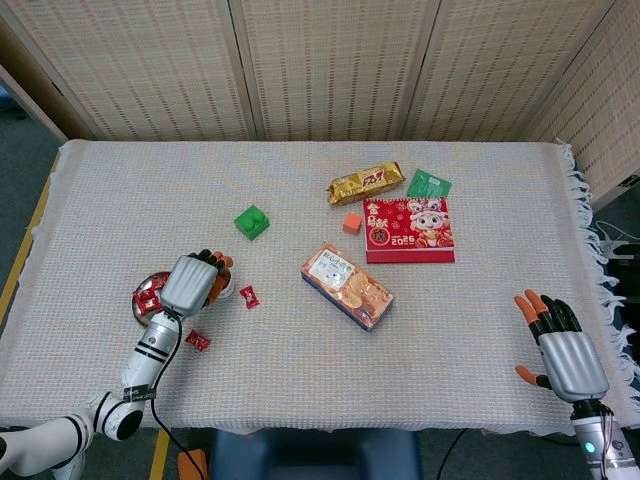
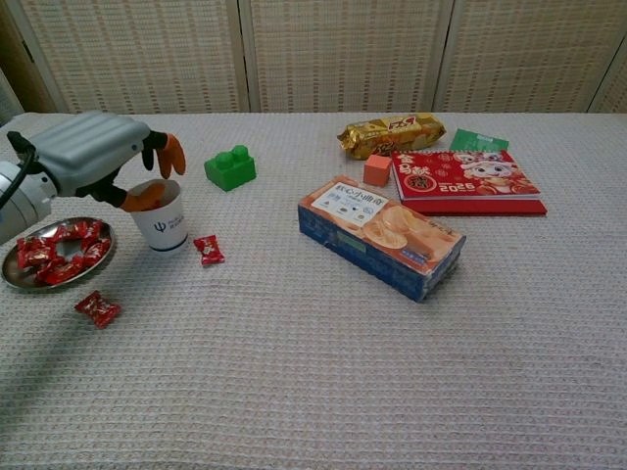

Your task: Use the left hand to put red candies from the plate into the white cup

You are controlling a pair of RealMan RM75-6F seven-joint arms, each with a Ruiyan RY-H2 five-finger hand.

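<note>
Left hand [image 2: 93, 157] hovers empty, fingers spread, over the white cup [image 2: 161, 217]. One red candy [image 2: 207, 249] lies just beside the cup; reaching for it could tip the cup.

**Lighting / image quality**

Both views bright, even, diffuse overhead light. Shadows soft and short: faint one under the left hand [image 2: 93, 157], thin ones along the box [image 2: 382, 235]. No glare or blown highlights. Focus sharp throughout, cloth weave on the bench [image 1: 300, 340] resolves cleanly. No motion blur. Head view shows slight bowing at the edges.
</note>
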